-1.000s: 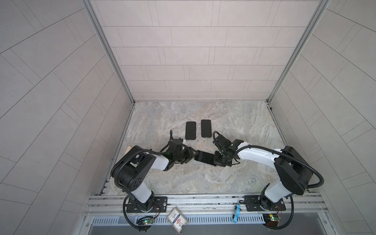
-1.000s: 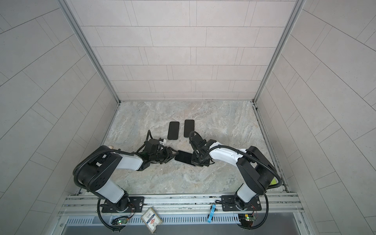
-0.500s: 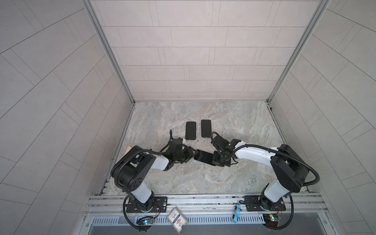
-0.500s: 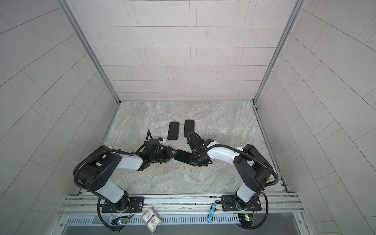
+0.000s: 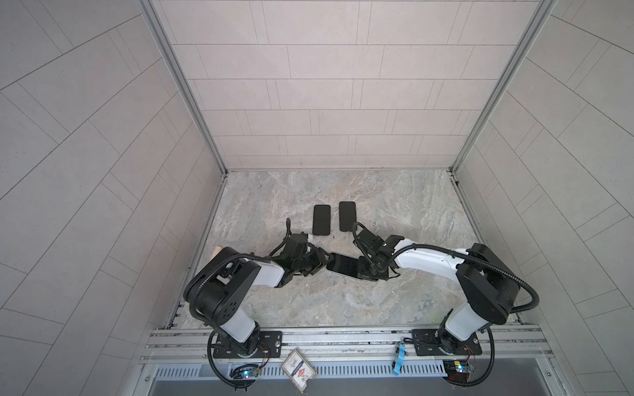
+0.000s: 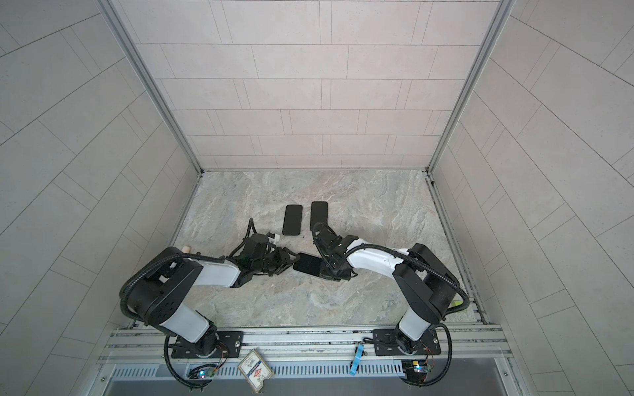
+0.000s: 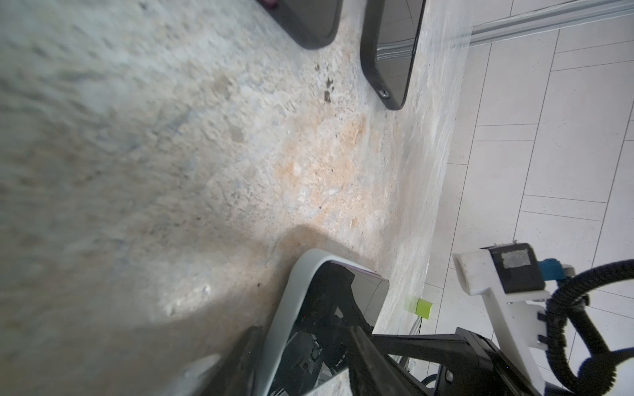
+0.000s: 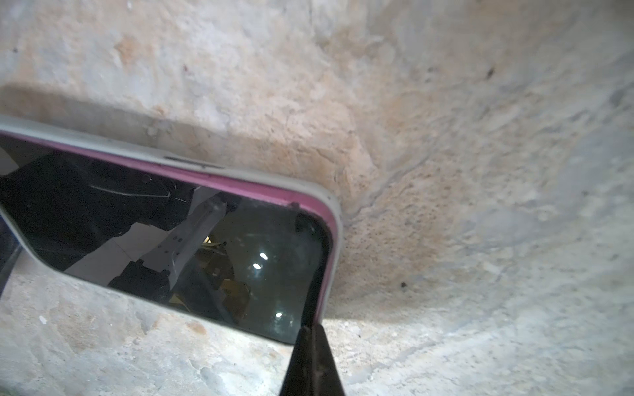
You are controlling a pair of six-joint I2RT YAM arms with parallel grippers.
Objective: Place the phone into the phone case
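Note:
A phone (image 5: 343, 265) (image 6: 308, 264) with a dark glossy screen (image 8: 171, 240) and a pink edge lies inside a grey phone case (image 8: 103, 145) (image 7: 291, 301) on the marble floor between both arms. My left gripper (image 5: 324, 264) (image 6: 291, 262) (image 7: 305, 356) is open at the case's left end, one finger outside the rim and one over the screen. My right gripper (image 5: 364, 272) (image 6: 327, 271) (image 8: 310, 334) is shut, and its joined tips rest on the phone's right end near a corner. The pink edge shows just inside the grey rim.
Two more dark phone-shaped slabs (image 5: 321, 219) (image 5: 347, 216) lie side by side farther back, also seen in the left wrist view (image 7: 308, 20) (image 7: 391, 51). Tiled walls close in the marble floor (image 5: 308, 298) on three sides. A rail runs along the front.
The right gripper has crept slightly leftward over the phone's right end. The left gripper and the cased phone have stayed where they were.

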